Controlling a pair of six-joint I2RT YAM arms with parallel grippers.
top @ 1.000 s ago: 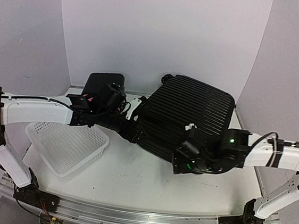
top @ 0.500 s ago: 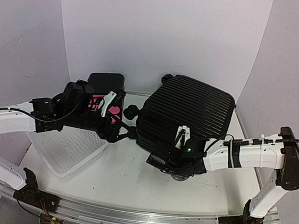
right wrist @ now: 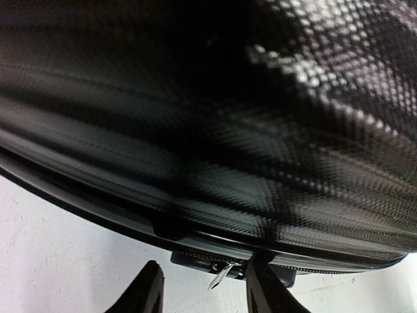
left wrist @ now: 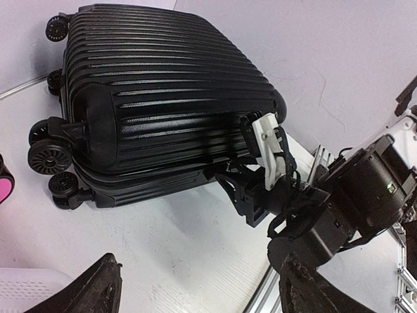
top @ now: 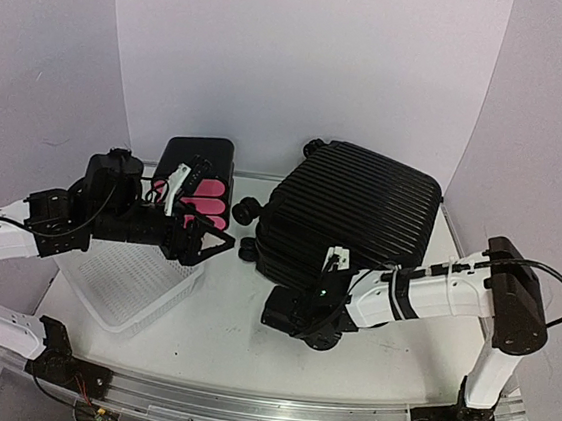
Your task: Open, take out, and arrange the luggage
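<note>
Two robot arms work over a white table (top: 234,367), seen from above.

The luggage (top: 356,213), a black ribbed suitcase, lies on its broad side at the far right of the table, with its wheels (left wrist: 45,155) pointing left. It looks fully shut, with no gap along its seam.

The right arm reaches in low to the luggage's near left edge. Its fingers (right wrist: 148,290) stand partly apart on either side of a small metal zip pull (right wrist: 218,276). They are not yet clamped on it and hold nothing.

The left arm reaches across from the left, well apart from the luggage. Its fingers (left wrist: 98,293) are spread wide and empty, above the right edge of a white mesh basket (top: 122,289).

Progress: the task seems to be at its very start. The right arm is lined up on the zip, but nothing is unzipped. Opening the lid, taking out the contents and arranging them are all still to do. What is inside cannot be seen.

Count: one suitcase, with about four wheels, some partly hidden. One basket at the near left. One small black box (top: 198,157) at the far left, with pink drawers whose number the left arm hides. Two arms.
</note>
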